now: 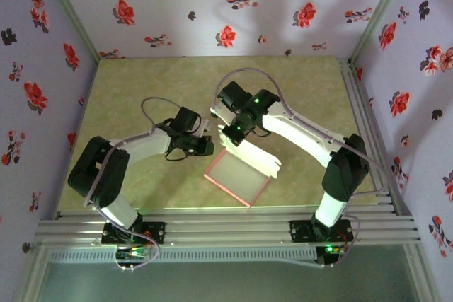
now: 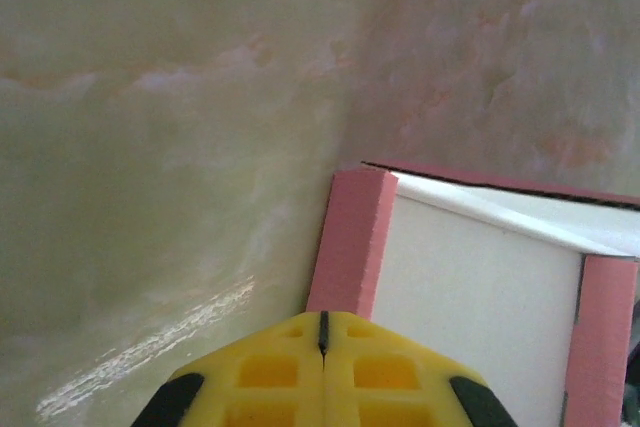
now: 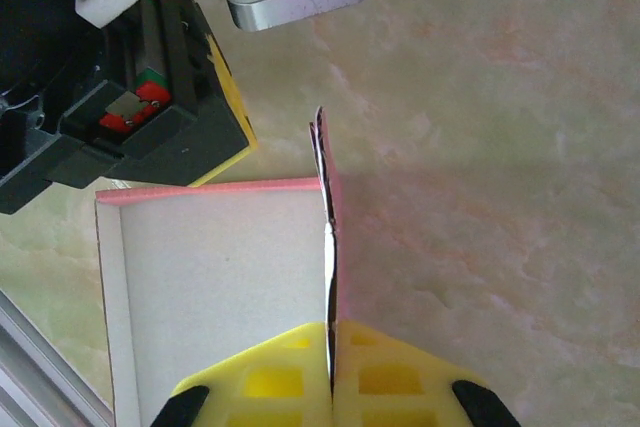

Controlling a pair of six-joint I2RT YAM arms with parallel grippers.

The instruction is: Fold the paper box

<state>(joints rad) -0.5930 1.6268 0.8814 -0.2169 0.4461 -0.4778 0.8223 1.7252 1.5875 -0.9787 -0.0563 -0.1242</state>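
Observation:
The paper box (image 1: 237,175) lies half folded on the table, whitish floor up, with pink edges. My right gripper (image 1: 233,136) is at its far corner, shut on an upright flap (image 3: 325,177) that runs edge-on between the yellow fingertips (image 3: 330,325). The box floor (image 3: 220,287) spreads to the left of that flap. My left gripper (image 1: 207,146) is at the box's left side with its yellow jaws shut (image 2: 322,315). A pink side wall (image 2: 350,237) runs up from just beyond those tips, face-on. Nothing shows between the left jaws. The white inside (image 2: 470,287) lies to the right.
The table (image 1: 141,90) is olive-green marbled, closed in by floral walls (image 1: 212,5) on three sides. Aluminium rails (image 1: 226,228) run along the near edge. The left arm's black gripper body (image 3: 150,117) hangs close to the held flap.

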